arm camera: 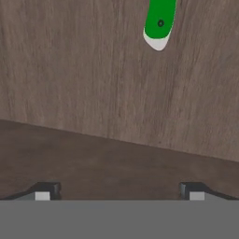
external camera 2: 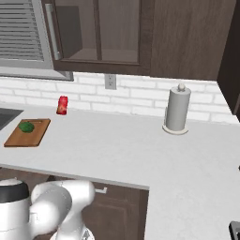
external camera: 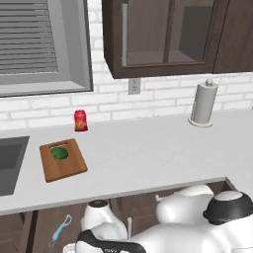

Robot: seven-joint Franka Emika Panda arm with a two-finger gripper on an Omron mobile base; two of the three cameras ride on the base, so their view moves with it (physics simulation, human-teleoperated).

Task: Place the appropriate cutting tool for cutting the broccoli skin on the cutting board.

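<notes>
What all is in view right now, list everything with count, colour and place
cutting board: one, brown, counter beside the sink.
broccoli: one, dark green, on the board.
knife: one, green handle, on a wooden surface ahead of the hand.
peeler: one, light blue, below the counter edge.
packet: one, red, by the wall.
paper towel roll: one, grey-white, counter's right end.
sink: one, grey, far left.
hand: one, dark fingertips wide apart.
</notes>
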